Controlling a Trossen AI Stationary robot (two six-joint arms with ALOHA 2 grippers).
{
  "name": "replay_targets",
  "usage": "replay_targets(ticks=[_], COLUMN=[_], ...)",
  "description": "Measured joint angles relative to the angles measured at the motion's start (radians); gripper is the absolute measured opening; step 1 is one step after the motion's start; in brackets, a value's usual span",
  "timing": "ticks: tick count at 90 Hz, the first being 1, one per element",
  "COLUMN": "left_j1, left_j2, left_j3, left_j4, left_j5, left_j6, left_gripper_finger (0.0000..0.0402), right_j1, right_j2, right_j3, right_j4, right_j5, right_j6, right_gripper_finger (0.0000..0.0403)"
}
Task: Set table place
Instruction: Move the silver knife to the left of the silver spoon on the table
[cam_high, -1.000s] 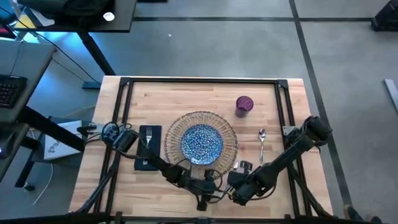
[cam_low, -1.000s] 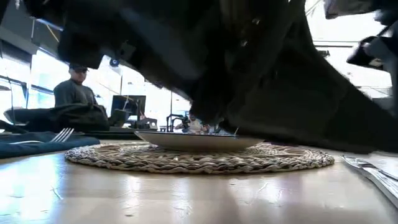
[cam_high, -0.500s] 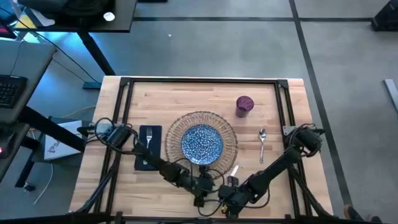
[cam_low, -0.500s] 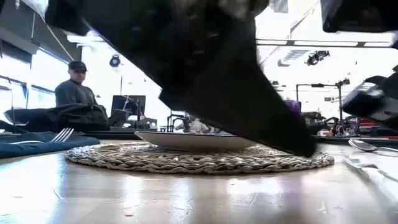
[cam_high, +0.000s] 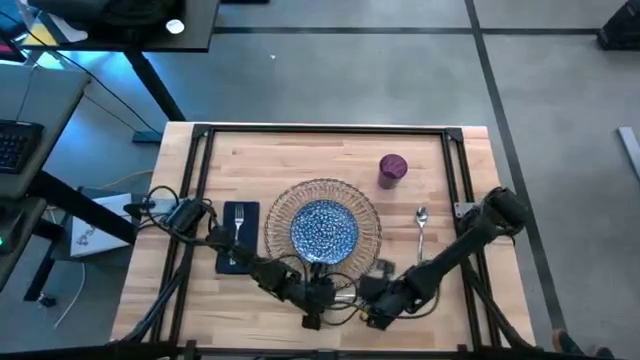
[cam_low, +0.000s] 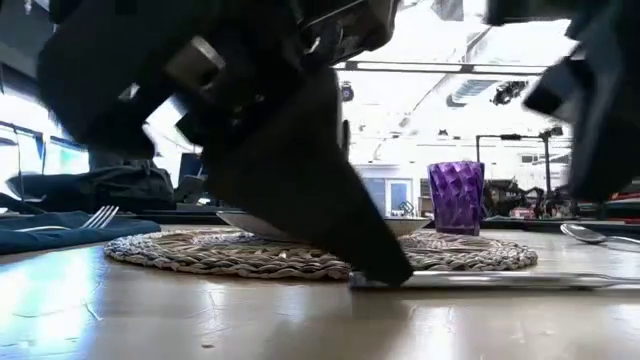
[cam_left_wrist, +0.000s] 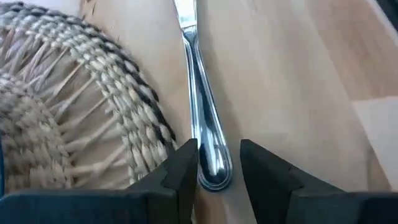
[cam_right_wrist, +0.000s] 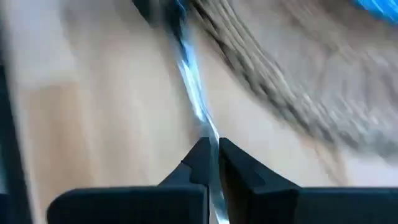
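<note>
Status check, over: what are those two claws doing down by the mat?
Left gripper open around knife handle. Right gripper shut above knife's other end. Knife flat on table, beside mat. Nothing blocking.

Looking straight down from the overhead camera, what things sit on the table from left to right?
Napkin with a fork on it → woven mat carrying the plate → purple cup → spoon. The arms' pincers and the knife near the front edge overlap too much to place.
</note>
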Motion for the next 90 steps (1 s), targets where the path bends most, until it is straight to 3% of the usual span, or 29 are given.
replay_targets(ticks=[11, 33, 67, 90], left_j1=[0.0, -0.002, -0.031, -0.059], left_j2=[0.0, -0.002, -0.076, -0.029], left_j3=[0.0, 0.0, 0.001, 0.0], left_j4=[0.008, 0.054, -0.055, -0.069], left_j5=[0.0, 0.0, -0.022, -0.07], left_j6=[0.0, 0.006, 0.043, 0.11], left_gripper_finger=[0.0104, 0.0104, 0.0104, 0.0106], right_j1=[0.059, 0.107, 0.107, 0.111], right_j2=[-0.006, -0.003, -0.007, -0.008], right_j3=[-0.006, -0.067, -0.179, -0.202], right_j4=[-0.12, -0.084, 0.084, 0.08], right_j5=[-0.005, -0.007, -0.009, -0.009], right_j6=[0.1, 0.237, 0.239, 0.182], right_gripper_finger=[0.0, 0.0, 0.0, 0.0])
